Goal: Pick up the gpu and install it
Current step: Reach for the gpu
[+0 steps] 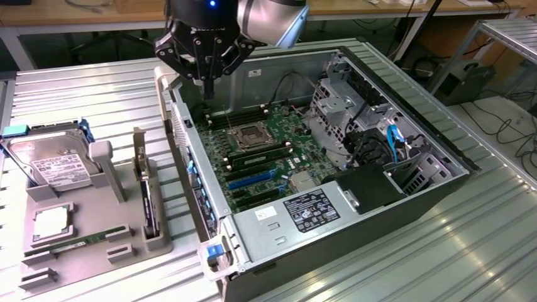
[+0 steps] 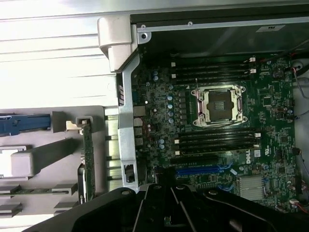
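Gripper (image 1: 208, 93), fingers closed together on nothing, hangs apart from the gpu (image 1: 149, 204), which stands on edge in a grey holder (image 1: 84, 251) near a hard drive (image 1: 55, 165), just outside the open computer case (image 1: 353, 251) on the exterior view's left; it hovers over the motherboard (image 1: 260, 151).

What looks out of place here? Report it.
Nothing stands out. The slim black gpu stands on edge in the grey holder, beside the open black computer case; the gripper hangs above the case.
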`<control>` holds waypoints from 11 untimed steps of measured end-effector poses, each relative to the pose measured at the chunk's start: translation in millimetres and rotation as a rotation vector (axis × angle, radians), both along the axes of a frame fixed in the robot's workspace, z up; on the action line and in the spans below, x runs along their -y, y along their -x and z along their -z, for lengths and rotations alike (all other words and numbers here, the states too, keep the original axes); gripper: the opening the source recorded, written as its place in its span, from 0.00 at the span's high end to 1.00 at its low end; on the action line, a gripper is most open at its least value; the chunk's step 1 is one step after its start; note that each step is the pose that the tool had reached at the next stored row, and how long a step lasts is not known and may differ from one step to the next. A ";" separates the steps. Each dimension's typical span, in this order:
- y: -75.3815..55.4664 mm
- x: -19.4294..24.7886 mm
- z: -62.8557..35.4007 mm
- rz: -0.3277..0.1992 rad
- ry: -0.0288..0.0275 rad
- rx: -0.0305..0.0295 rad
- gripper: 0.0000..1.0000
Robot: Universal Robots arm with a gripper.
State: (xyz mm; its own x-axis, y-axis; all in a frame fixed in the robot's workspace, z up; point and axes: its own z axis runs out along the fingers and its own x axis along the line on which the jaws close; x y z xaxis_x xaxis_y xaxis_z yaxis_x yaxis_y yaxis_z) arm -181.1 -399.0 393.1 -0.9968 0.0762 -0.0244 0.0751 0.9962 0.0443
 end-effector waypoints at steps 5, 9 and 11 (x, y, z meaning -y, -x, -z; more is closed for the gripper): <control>4.5 0.0 0.0 0.000 0.0000 0.0000 0.89; 8.6 0.0 0.2 0.000 -0.0001 0.0001 0.89; 10.8 0.0 0.2 0.000 -0.0001 0.0000 0.89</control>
State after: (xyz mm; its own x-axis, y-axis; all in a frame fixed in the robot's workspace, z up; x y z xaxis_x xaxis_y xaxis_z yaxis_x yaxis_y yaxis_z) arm -191.9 -399.0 392.9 -0.9968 0.0762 -0.0245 0.0751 0.9962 0.0444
